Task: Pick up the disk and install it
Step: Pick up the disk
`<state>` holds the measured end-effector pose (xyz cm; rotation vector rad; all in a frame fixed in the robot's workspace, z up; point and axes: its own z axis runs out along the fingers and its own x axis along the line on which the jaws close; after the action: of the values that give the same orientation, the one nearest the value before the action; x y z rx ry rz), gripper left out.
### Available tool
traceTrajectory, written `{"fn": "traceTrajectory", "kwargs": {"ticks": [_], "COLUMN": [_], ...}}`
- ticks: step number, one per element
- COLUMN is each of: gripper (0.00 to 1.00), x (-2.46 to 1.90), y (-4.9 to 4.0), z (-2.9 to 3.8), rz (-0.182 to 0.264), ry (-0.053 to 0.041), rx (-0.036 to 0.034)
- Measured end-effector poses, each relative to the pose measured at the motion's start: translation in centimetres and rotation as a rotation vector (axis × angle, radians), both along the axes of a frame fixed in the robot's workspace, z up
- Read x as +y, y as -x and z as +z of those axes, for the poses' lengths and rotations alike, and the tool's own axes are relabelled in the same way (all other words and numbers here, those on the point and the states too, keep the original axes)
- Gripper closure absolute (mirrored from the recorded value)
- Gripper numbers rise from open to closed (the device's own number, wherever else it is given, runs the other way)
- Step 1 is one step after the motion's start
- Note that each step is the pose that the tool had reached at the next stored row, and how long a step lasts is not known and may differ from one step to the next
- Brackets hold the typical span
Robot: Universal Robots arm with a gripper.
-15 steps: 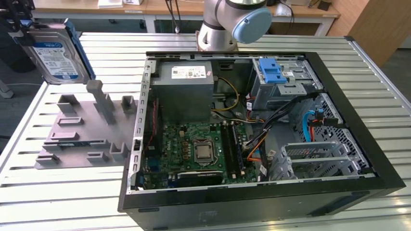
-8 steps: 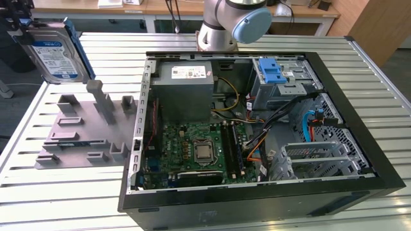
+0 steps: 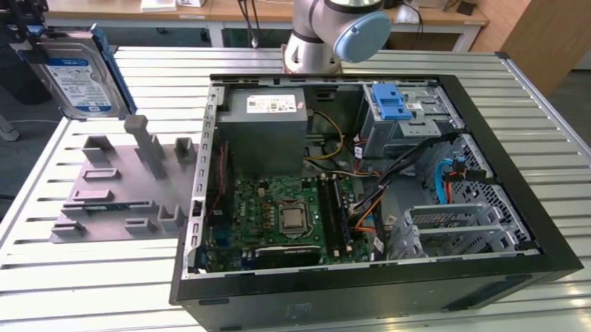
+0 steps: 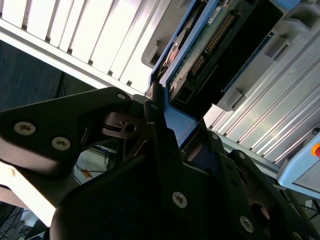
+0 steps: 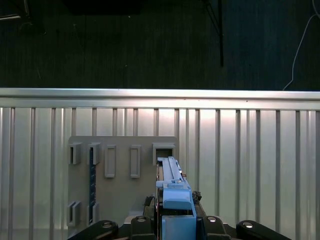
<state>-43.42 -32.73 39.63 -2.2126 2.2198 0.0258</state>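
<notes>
Over ribbed aluminium surface [image 3: 111,277]: flat silver hard drive [image 3: 82,76], blue-and-white label, blue side rails, clamped upright between black fingers [image 4: 162,150].

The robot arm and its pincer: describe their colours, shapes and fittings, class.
The arm is silvery grey and tubular, with a round light-blue cap on its joint. The pincer is black, built of angular plates fastened with silver screws.
</notes>
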Motion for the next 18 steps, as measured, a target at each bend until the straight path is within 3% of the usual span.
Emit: {"fn": "traceTrajectory", "kwargs": {"ticks": [18], "gripper": [0.64], "x": [0.0], "y": [0.0], "z": [0.29], "rz": [0.0], "ry": [0.0], "rx": [0.0001]}}
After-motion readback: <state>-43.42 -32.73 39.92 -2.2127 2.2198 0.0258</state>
